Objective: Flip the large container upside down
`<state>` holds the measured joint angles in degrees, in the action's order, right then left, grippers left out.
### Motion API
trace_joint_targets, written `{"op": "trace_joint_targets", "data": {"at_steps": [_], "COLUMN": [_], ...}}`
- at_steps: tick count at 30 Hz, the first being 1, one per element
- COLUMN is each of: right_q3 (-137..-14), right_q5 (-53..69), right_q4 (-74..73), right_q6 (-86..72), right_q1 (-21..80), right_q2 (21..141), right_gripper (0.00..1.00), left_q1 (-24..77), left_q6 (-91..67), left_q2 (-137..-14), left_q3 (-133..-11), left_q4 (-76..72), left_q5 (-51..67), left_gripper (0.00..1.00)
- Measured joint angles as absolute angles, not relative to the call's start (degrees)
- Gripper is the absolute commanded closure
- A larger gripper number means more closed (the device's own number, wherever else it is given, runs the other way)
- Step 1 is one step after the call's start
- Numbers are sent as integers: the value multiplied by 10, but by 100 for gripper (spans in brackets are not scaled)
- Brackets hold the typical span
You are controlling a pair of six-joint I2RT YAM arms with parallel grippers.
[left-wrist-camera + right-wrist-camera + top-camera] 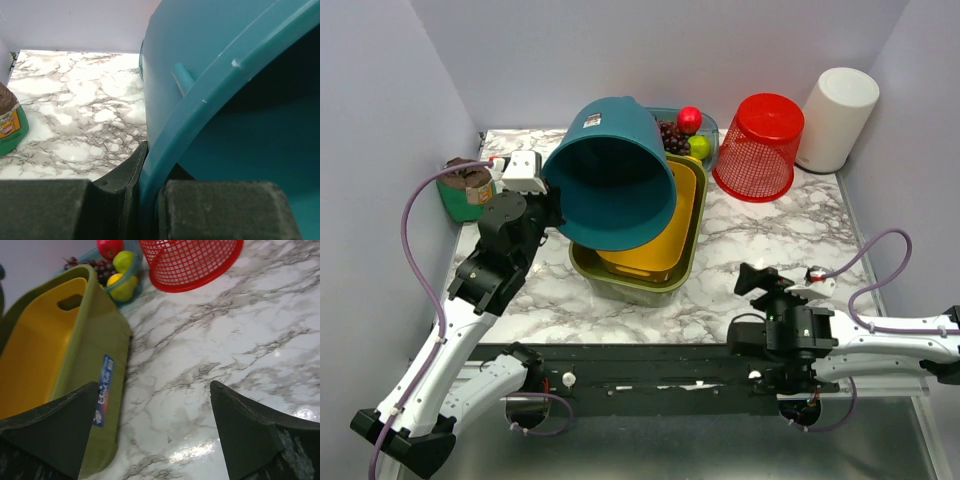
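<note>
Holding the large teal container [615, 175] by its rim at 9 o'clock with the left gripper [145, 200]. One finger is outside the wall and one inside, pinched on the lip. The container is tipped on its side, mouth facing me, and hangs over the yellow tub [655, 250] nested in the olive tub [630, 285], around 11 o'clock from the table's [770, 230] middle. I judge the flip about half done.

The right gripper [152, 430] is spread wide and holds nothing. It is moving above the table's right side, well apart from the container.

Risks:
- It's a one-point pinch on a thin lip, so the container could swing or slide out as I roll the wrist further.
- The lower rim could catch the yellow tub and drag both tubs.
- If it drops it may land in the tubs, or roll toward the fruit bowl [708, 128] at 12 o'clock.
- The red basket [758, 150] at 1 o'clock leaves little room on that side.

Hard to see:
- I can't tell if the lower rim touches the yellow tub or clears it.
- The container hides the tubs' far ends and part of the bowl.
- The left wrist view is about half teal wall, so bite depth is unclear.
- The green jar [465, 195] at 9 o'clock is partly behind the arm.
</note>
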<state>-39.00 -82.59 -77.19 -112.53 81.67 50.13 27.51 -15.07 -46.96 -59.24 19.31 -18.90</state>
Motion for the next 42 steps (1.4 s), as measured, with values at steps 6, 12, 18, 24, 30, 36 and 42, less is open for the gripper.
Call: {"op": "trace_joint_targets", "data": {"at_steps": [6,12,18,24,30,36,42], "right_q3": [-375,-332,-444,-515,-622,-723,-795], "right_q5": [-834,-834,-834,-837,-839,-842,-842], "right_q4": [-772,-773,-776,-772,-772,-765,-759], "right_q6": [-1127,-1127,-1074,-1002,-941,-879,-854], "right_q1": [895,1002,1053,1049,888,747,558], "right_q2": [466,356,356,424,622,778,894], "right_gripper": [0,0,0,0,0,0,0], "left_q1": [275,275,275,275,275,275,275], "left_q6": [-157,-160,-164,-171,-177,-178,-170], "left_q2": [-474,-470,-470,-470,-472,-468,-462], "left_q3": [-592,-591,-584,-569,-561,-561,-563], "left_q4": [189,189,183,174,172,170,168], "left_q5": [-181,-179,-177,-172,-166,-161,-168], "left_gripper": [100,100,100,100,100,100,100]}}
